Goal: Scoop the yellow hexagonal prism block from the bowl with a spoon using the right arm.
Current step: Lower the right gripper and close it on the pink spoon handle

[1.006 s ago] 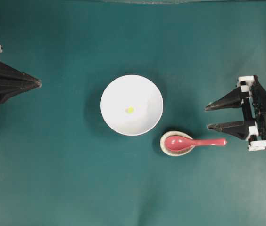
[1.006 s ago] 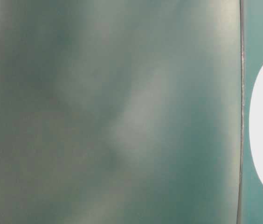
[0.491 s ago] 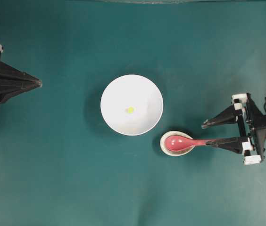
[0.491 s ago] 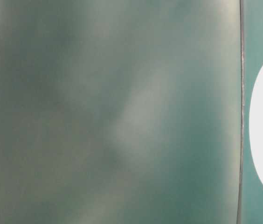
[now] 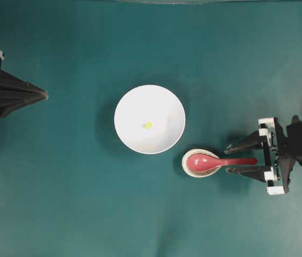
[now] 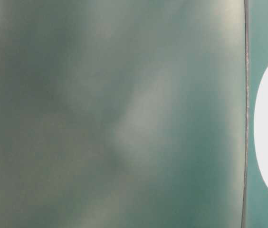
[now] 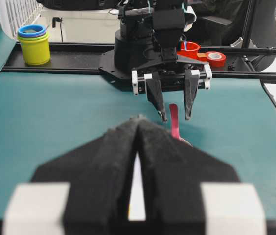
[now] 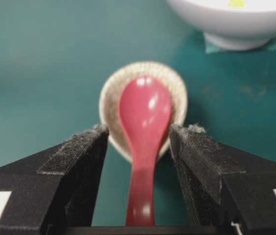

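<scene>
Teal counter: right pincer spread, straddling spoon handle; left pincer clenched. Table-level view blurred, possibly bowl edge; overhead shows yellow block.

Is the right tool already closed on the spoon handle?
No, the right tool stands open, its fingers apart from the spoon between them.

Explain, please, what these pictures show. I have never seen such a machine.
Two black robot arms face each other across a green table. One picture looks down from above; two come from cameras on the arms' wrists; the table-level one is mostly blur. On the table stand a white bowl with a tiny yellow block inside, and a red spoon lying in a small speckled rest. The right tool is open, its fingers on either side of the spoon's handle, gripping nothing yet. The left tool is shut and empty.
</scene>
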